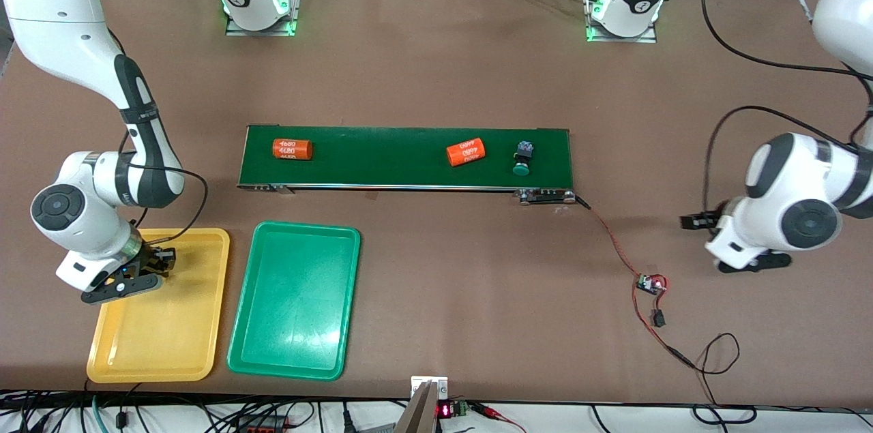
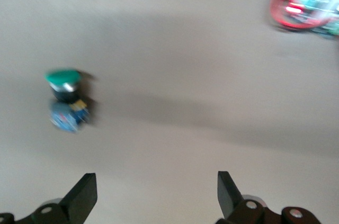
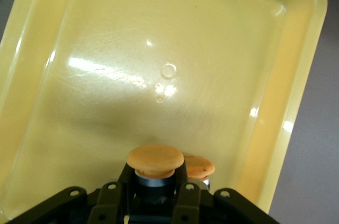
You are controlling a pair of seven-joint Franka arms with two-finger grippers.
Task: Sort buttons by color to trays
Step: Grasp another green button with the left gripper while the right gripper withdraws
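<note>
My right gripper point(image 1: 126, 285) is over the yellow tray point(image 1: 170, 344), at its end toward the robots. In the right wrist view it point(image 3: 156, 181) is shut on an orange-capped button point(image 3: 155, 161) just above the tray floor point(image 3: 175, 49). A second orange-capped button point(image 3: 200, 168) stands in the tray beside it. A green-capped button point(image 1: 523, 159) lies on the conveyor belt point(image 1: 409, 174) at the left arm's end. My left gripper point(image 1: 753, 261) is over bare table, open and empty point(image 2: 156, 181). Its wrist view shows another green-capped button point(image 2: 66, 99) lying on the table; it does not show in the front view. The green tray point(image 1: 293, 303) is empty.
Two orange cylinders with white print point(image 1: 292, 148) point(image 1: 466, 152) lie on the belt. A small circuit board point(image 1: 651, 283) point(image 2: 312, 7) with red and black wires lies on the table between the belt's end and the left gripper. Cables run along the table's front edge.
</note>
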